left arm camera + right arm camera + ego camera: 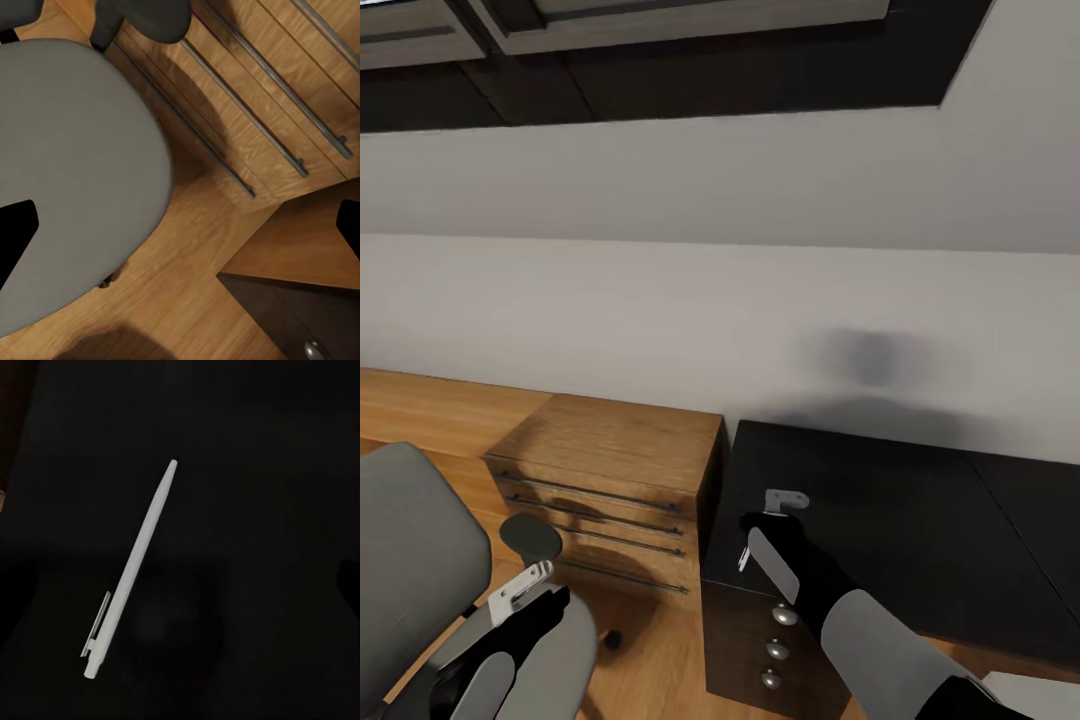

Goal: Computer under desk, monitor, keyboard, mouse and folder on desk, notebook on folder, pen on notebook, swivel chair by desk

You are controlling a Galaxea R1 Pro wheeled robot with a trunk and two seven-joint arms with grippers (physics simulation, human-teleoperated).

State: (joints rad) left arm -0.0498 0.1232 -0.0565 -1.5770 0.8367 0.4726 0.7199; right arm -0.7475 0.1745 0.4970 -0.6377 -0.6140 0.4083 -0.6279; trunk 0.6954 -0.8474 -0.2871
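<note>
Pen [133, 565] on the glossy black counter [920, 520]: the right wrist view shows the slim white stick lying flat and slanted on the dark top, its clip end and tapered tip both free, nothing touching it. It lies directly in front of that camera, below the right gripper [762, 528], which in the head view hangs over the near left corner of the counter, above the black drawers with round silver knobs [778, 648]. Dark shapes at the two edges of the right wrist view are too dim to read (they may be fingertips), so I cannot tell how far the right gripper is spread; the pen is not pinched by it.

The left gripper [530, 590] is low at the head view's left, over the grey seat of the swivel chair [415, 560]. In the left wrist view its two black fingertips [16, 232] stand at opposite edges, spread wide with nothing between them; beneath lie the grey seat [75, 172], the light wood floor [187, 300] and the fronts of a low oak drawer unit [610, 480] with long metal handles. That oak unit stands just beside the counter, against the grey wall [720, 300].
</note>
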